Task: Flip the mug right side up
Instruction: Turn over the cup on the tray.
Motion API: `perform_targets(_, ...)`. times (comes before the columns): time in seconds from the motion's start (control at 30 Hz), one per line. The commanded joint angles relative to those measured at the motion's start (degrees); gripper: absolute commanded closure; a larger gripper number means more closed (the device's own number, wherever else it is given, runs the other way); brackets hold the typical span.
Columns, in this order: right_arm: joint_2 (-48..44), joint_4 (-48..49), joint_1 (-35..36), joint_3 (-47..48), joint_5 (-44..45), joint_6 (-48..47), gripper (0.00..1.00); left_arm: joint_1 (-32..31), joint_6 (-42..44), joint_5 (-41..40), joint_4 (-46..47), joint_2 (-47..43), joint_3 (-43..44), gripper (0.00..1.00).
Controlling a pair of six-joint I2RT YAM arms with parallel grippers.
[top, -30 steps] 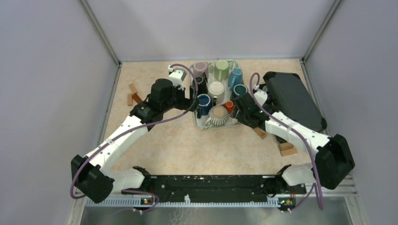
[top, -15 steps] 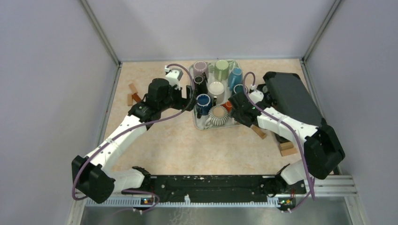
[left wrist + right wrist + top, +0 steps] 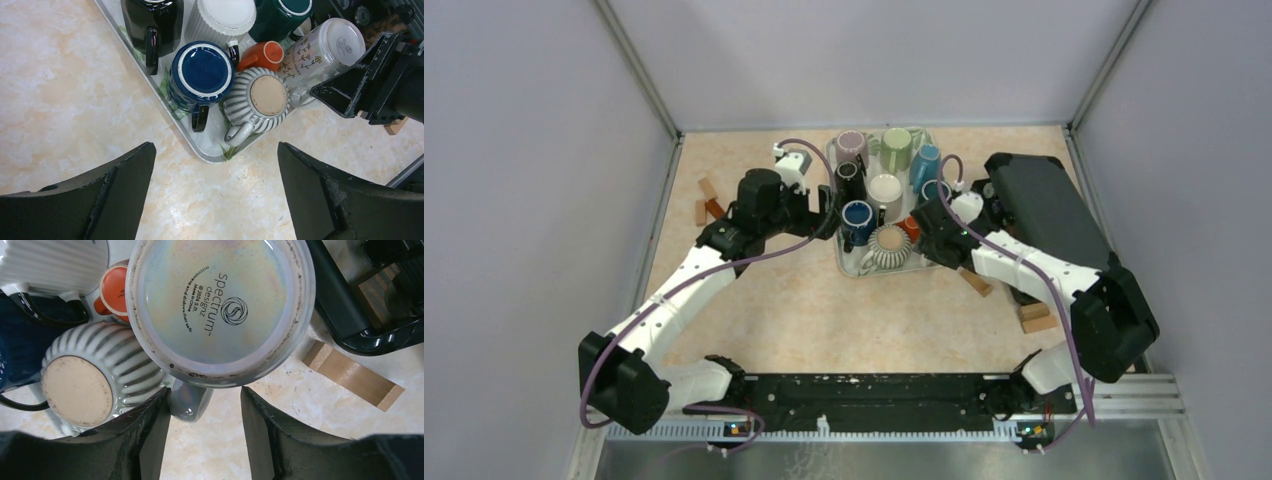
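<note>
Right jaws have moved in and narrowed to about half around the handle [image 3: 189, 404] of the floral mug [image 3: 220, 310]. The mug sits just past them, base up. There's a gap on one side, so no clamp yet, I'd guess. Left jaws hang wide over the tray [image 3: 207, 143] corner.

We see a pale beige marbled surface [image 3: 804, 300]. On it lie a white leaf-patterned tray [image 3: 212, 145] far centre, a flat black plastic case [image 3: 1049, 215] right, small wooden blocks [image 3: 706, 200] left, and further wooden pieces [image 3: 1036, 318] beside the case.
</note>
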Motion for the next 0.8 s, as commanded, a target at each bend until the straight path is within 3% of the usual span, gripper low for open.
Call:
perform_targets(0.0,-2.44,2.47,0.26,-1.34,1.76,-5.33,0.48,0.75,-0.86,2.01,2.9,-0.87,-0.51,0.02)
perform_targets(0.5,-2.9,5.08,-0.86,-2.69,2.11,-10.02,0.69,1.77,-1.54,5.11,3.65,0.07,-0.71,0.02)
perform_targets(0.77,-1.17,6.51,-2.5,-1.92,1.13,-11.72,0.68,2.0,-1.56,5.85,3.75,0.47,-0.71,0.01)
